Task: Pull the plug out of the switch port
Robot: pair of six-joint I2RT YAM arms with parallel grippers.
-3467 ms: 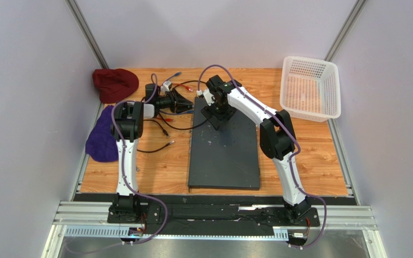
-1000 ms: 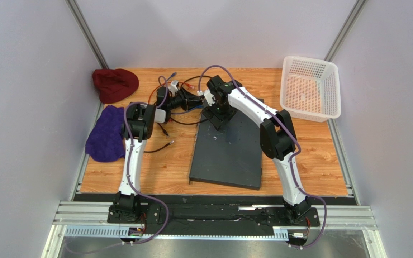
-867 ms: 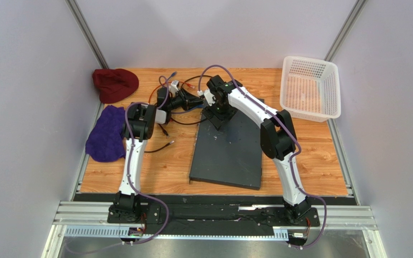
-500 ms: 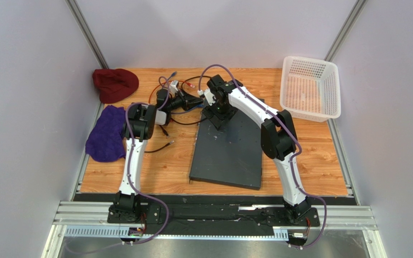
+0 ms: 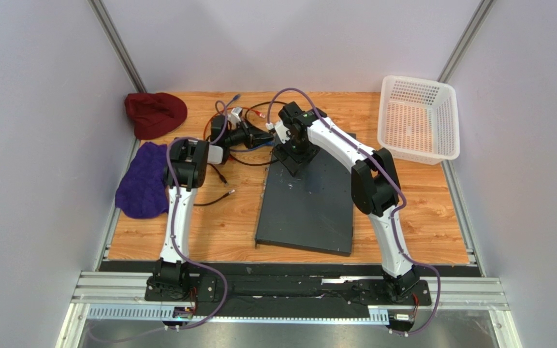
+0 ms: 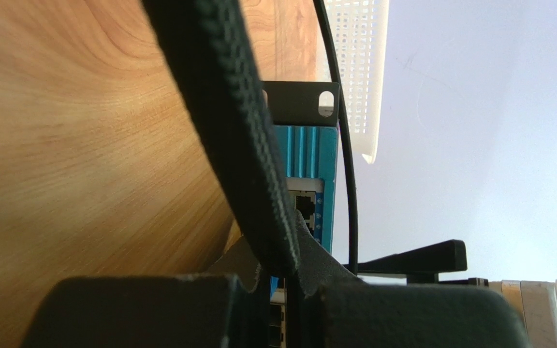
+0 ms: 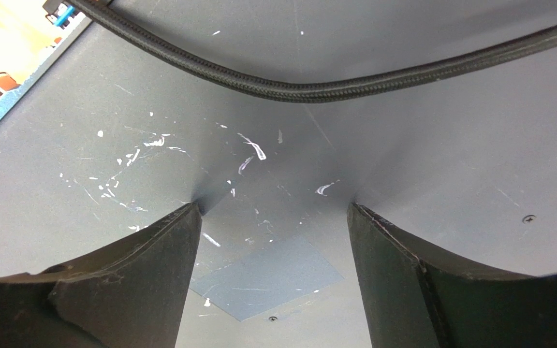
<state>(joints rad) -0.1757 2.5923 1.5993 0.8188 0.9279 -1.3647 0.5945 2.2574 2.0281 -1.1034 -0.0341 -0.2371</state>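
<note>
The switch point(image 5: 307, 206), a big dark grey slab with whitish scuffs, lies skewed at the table's middle. My right gripper point(image 5: 294, 156) is open, its fingertips pressed on the switch top point(image 7: 274, 145) near the far left corner; its jaws stand wide apart point(image 7: 274, 206). My left gripper point(image 5: 259, 136) lies low at the switch's far end, its jaws shut on a black braided cable point(image 6: 238, 145) just before the blue port face point(image 6: 310, 167). An empty port point(image 6: 305, 203) shows there. The plug is hidden behind my fingers point(image 6: 187, 304).
A white mesh basket point(image 5: 416, 116) stands at the back right. A dark red cloth point(image 5: 155, 112) and a purple cloth point(image 5: 142, 181) lie at the left. Loose black, red and blue cables point(image 5: 220, 185) sprawl between the left arm and the switch.
Since 3.5 s ago the switch has turned, its far end swung right, and my left gripper has moved right to its far end. Over the last second almost nothing has shifted.
</note>
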